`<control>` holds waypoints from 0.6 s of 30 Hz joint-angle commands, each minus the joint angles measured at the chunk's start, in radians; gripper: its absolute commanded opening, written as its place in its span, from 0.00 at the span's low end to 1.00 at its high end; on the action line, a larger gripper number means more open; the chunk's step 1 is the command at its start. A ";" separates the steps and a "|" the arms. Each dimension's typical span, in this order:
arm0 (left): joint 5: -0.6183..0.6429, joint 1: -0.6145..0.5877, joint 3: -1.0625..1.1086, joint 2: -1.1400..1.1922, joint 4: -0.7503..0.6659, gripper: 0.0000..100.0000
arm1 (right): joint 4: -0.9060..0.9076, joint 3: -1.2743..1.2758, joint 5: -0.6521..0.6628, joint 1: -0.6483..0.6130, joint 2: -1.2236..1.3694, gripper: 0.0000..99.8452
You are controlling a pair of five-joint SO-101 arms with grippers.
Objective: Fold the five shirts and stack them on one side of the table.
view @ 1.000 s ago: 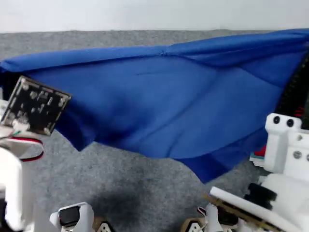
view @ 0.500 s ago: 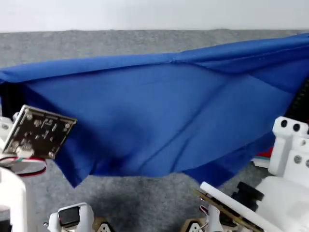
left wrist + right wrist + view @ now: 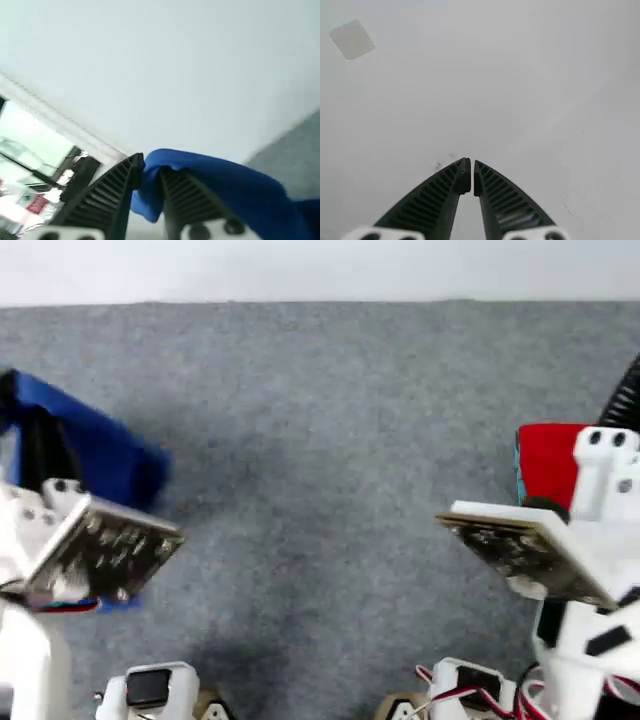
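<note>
One blue shirt (image 3: 225, 181) in left claw (image 3: 150, 168)

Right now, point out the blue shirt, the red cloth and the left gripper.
blue shirt (image 3: 110, 455), high view, on its bunched fold.
red cloth (image 3: 548, 462), high view, on its top face.
left gripper (image 3: 151, 169), left wrist view, between its fingertips.

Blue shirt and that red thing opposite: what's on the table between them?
Nothing. The high view shows just bare grey felt-like tabletop between the bunched blue fabric shirt and the red object.
</note>
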 commanded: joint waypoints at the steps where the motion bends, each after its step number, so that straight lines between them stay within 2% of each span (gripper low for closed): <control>1: -0.032 0.011 0.051 -0.009 0.074 0.02 | 0.013 0.005 0.005 0.010 0.021 0.01; 7: -0.021 -0.018 0.116 0.000 0.035 0.02 | 0.229 0.005 0.003 0.010 0.024 0.01; 13: 0.112 -0.015 0.292 0.000 -0.285 0.02 | 0.518 0.068 0.000 0.008 0.021 0.01; 16: 0.150 0.074 0.351 0.000 -0.433 0.02 | 0.582 0.161 -0.035 0.015 0.015 0.01; 18: 0.150 0.158 0.361 0.000 -0.480 0.02 | 0.621 0.212 -0.092 0.015 0.015 0.01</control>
